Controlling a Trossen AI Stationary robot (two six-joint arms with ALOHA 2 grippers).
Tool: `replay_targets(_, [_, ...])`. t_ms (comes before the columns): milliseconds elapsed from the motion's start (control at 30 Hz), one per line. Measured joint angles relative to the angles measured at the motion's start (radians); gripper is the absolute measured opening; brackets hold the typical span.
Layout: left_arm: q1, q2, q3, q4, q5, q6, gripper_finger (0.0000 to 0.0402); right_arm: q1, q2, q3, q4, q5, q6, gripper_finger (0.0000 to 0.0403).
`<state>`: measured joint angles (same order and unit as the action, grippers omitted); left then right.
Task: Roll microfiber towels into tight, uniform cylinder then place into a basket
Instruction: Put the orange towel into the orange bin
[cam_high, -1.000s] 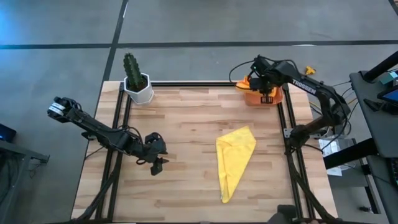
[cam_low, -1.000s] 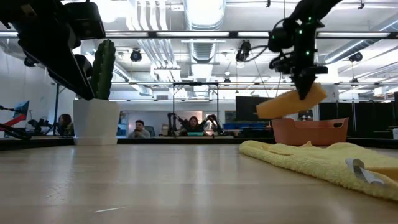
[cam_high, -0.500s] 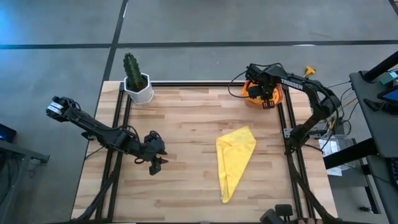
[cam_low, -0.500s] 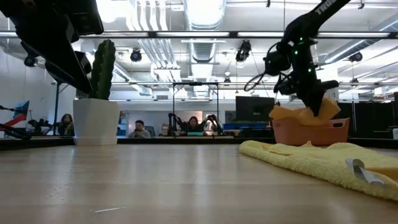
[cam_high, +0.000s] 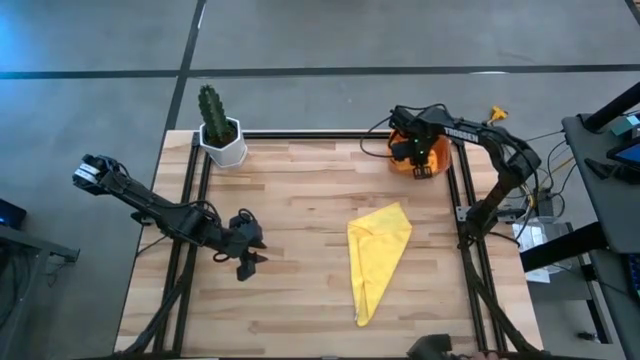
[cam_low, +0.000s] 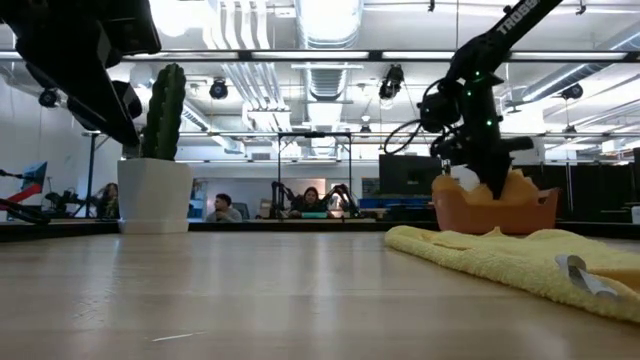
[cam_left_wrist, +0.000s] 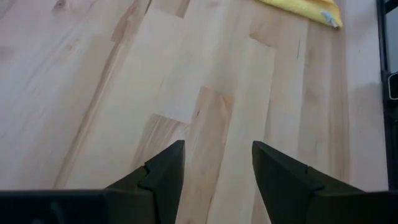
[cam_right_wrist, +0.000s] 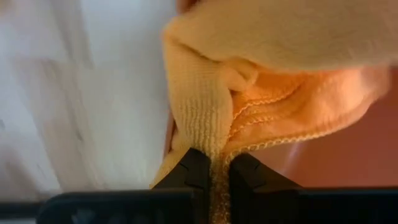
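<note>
The right gripper was down in the basket at the bench's far right corner, its fingers pinched tight on the orange towel, which lay bunched inside the basket. The yellow towel lay folded in a long wedge right of the bench's middle. The left gripper hung near the left edge, fingers apart, holding nothing.
</note>
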<state>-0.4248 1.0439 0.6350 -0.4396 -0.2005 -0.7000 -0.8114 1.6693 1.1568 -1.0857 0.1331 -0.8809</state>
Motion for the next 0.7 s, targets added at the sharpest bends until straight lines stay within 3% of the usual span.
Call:
replay_targets(333, [0.000, 0.000, 0.000, -0.024, 0.004, 0.001, 0.0171, 0.228, 0.015, 0.000, 0.168, -0.164, 0.030, 0.0020])
replay_targets(567, [0.000, 0.000, 0.000, -0.023, 0.004, 0.004, 0.0171, 0.421, 0.037, 0.017, 0.316, -0.209, 0.258, 0.0020])
replay_targets(700, [0.000, 0.000, 0.000, -0.024, 0.005, 0.005, 0.0171, 0.465, 0.036, 0.052, 0.312, -0.335, 0.394, 0.0020])
